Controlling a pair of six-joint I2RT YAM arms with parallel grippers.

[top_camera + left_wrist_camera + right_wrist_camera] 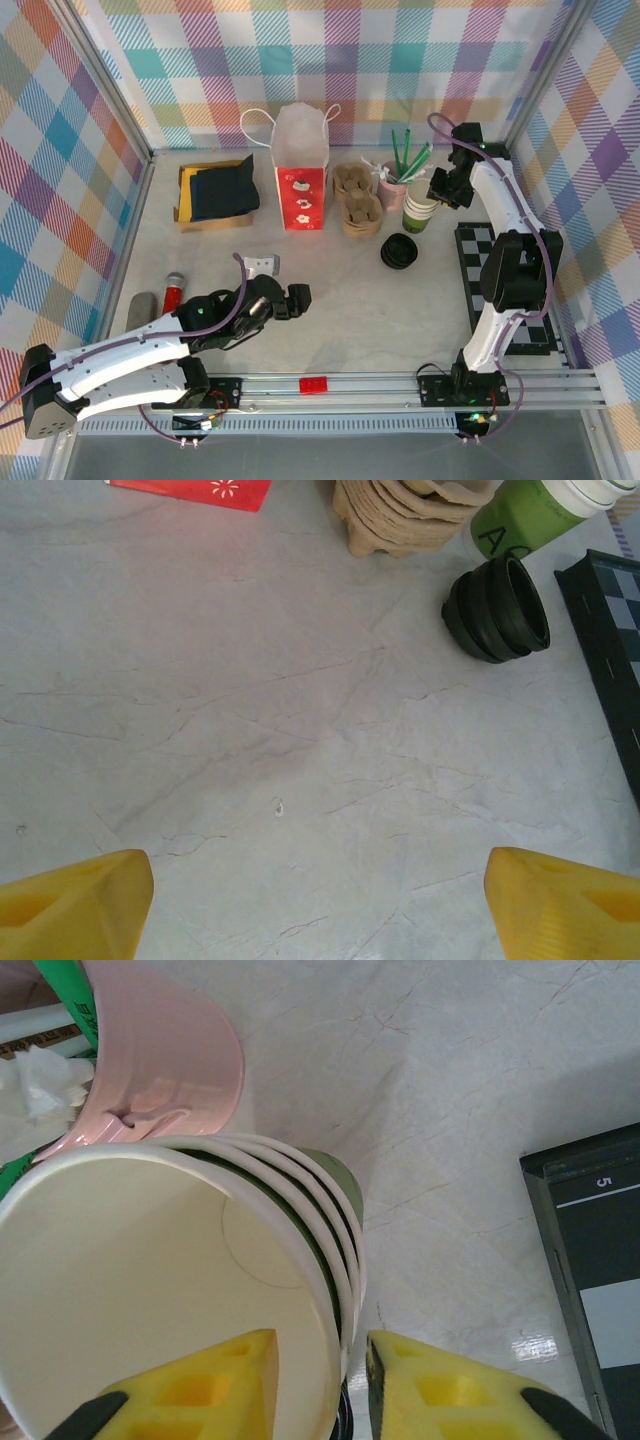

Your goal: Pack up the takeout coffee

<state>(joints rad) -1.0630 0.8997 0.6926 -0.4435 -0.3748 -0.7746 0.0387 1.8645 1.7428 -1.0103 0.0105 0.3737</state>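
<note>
Just beside the pink cup (170, 1050), pinched the rim of the stack of green paper cups (120, 1260) with the right pincer (320, 1340), one finger (220, 1390) inside the top cup. Held the left pincer (318, 855) spread wide over bare marble surface (250, 730), well apart from the pink cup. Left the stack of black lids (497, 610) upright near it.

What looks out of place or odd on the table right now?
Nothing looks spilled. One oddity: the right gripper straddles the rim of the nested green cups, one finger inside the top cup, and the black lids sit apart on the table.
</note>
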